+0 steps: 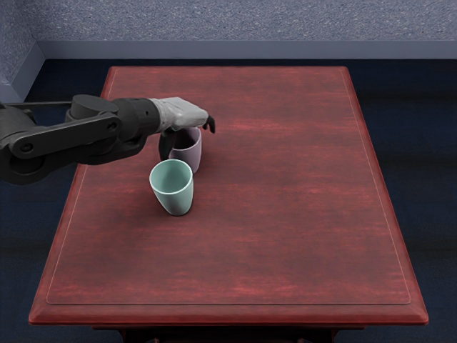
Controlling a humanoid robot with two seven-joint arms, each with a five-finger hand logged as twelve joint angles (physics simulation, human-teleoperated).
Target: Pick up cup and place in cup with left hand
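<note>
L robot hand (pixel 188 133) at mauve cup (pixel 190 154), grasp state unclear, can't tell. Mauve cup upright, L side of table (pixel 285 214), just behind mint cup (pixel 178 201); inside shadowed, partly hidden. Mint one: pale green, smooth, rim up, narrower base, bare inner wall visible.

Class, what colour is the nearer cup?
The nearer cup is pale mint green, best seen in the head view.
</note>
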